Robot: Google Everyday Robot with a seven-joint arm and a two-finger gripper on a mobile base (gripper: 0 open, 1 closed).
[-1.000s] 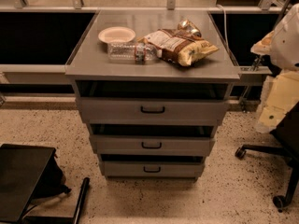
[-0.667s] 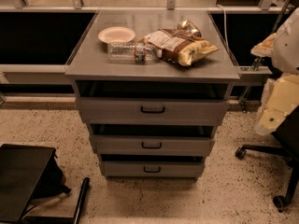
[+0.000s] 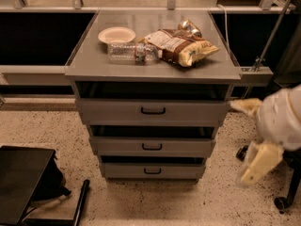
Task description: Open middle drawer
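I am looking down on a grey metal drawer cabinet (image 3: pixel 70 72), and I place everything from it. My gripper (image 3: pixel 242 142) hangs off its right side, level with the drawers and clear of them, touching nothing. My two cream fingers (image 3: pixel 259 163) are spread wide with nothing between them. One points left toward the cabinet's right edge beside the top drawer (image 3: pixel 197 112), and the other points down toward the floor.

The middle drawer (image 3: pixel 188 147) is the second of the cabinet's three stacked grey fronts. Its small black bar handle (image 3: pixel 152 146) is at the centre of the front, and there is a dark gap along its upper edge. The bottom drawer (image 3: pixel 183 171) lies just under it, narrower and with a smaller handle. My gripper is well to the right of the middle drawer's handle.

On the cabinet's flat top, a pale paper bowl (image 3: pixel 116 34) stands toward the back left. A clear plastic bottle (image 3: pixel 133 52) lies on its side just in front of the bowl. Its cap end touches a brown and yellow snack bag (image 3: pixel 181 46) that fills the right half of the top. A shiny foil packet (image 3: pixel 189 26) peeks out behind the bag.

On the speckled floor (image 3: pixel 51 131) left of the cabinet there is a flat black object (image 3: pixel 21 180) that I cannot identify. To the right of the cabinet, under my arm, is a black wheeled chair base (image 3: pixel 284 202).
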